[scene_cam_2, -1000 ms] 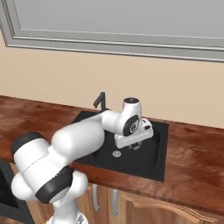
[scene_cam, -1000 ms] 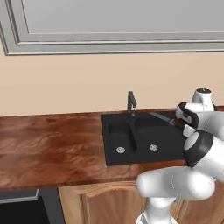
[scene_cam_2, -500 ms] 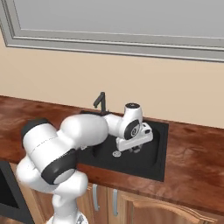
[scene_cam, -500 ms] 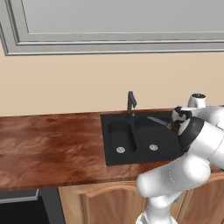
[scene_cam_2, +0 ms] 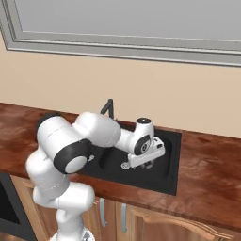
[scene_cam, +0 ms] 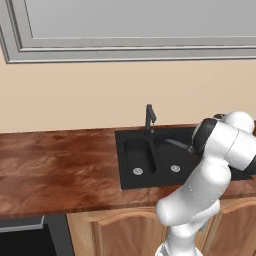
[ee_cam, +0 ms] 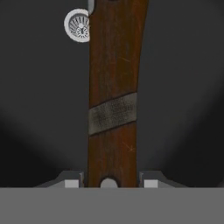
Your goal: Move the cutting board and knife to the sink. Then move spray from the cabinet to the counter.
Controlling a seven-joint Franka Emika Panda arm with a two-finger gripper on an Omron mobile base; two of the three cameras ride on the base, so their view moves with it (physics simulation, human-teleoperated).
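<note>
Black sink (scene_cam: 150,165) below — gripper (ee_cam: 111,183) apparently clasps knife (ee_cam: 114,100).

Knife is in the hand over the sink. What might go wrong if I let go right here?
1. The hand grips the knife by its handle, seemingly above the floor of the sink; released here, it may drop and bounce.
2. The blade points toward the faucet side, so swinging that way might strike the basin divider.
</note>
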